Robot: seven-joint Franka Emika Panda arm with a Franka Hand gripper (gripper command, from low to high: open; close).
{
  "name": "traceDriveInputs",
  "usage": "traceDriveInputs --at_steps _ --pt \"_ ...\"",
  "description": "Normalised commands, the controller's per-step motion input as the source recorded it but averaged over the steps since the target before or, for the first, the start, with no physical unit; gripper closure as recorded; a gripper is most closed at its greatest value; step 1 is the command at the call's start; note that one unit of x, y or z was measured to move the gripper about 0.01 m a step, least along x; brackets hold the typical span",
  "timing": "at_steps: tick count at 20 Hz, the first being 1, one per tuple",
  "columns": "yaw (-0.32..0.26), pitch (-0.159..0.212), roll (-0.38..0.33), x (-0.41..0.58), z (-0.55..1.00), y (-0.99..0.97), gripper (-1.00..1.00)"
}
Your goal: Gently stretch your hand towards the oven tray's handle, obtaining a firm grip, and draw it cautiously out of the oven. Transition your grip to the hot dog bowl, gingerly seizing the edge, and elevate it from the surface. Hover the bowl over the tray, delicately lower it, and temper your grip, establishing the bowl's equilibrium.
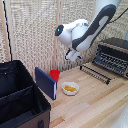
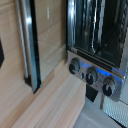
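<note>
Wooden table (image 1: pixel 95 100): oven (image 1: pixel 114 55) beside raised gripper (image 1: pixel 75 57); hot dog bowl (image 1: pixel 70 88) below.

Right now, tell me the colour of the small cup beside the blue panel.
Red. The cup shows best in the exterior view, standing behind the white bowl on the wooden table.

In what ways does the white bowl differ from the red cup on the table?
The bowl is white, while the cup is red. The bowl is low and wide; the cup is taller and narrower. The bowl holds yellow-orange food, but what the cup holds cannot be seen. The bowl sits nearer the camera, the cup behind it beside the blue panel. Both stand upright on the wooden table.
</note>
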Motion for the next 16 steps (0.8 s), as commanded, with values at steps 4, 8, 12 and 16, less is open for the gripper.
traceDriveInputs --at_steps 4,8,12,16 --pt "-0.003 0.002 -0.167 0.061 -0.12 -0.58 -1.00" --pt "-0.012 0.000 -0.162 0.024 -0.02 -0.60 -1.00" --pt "-0.007 0.000 -0.152 0.009 0.00 -0.68 -1.00" --pt "0.042 0.002 -0.051 0.027 0.00 -0.75 -1.00"
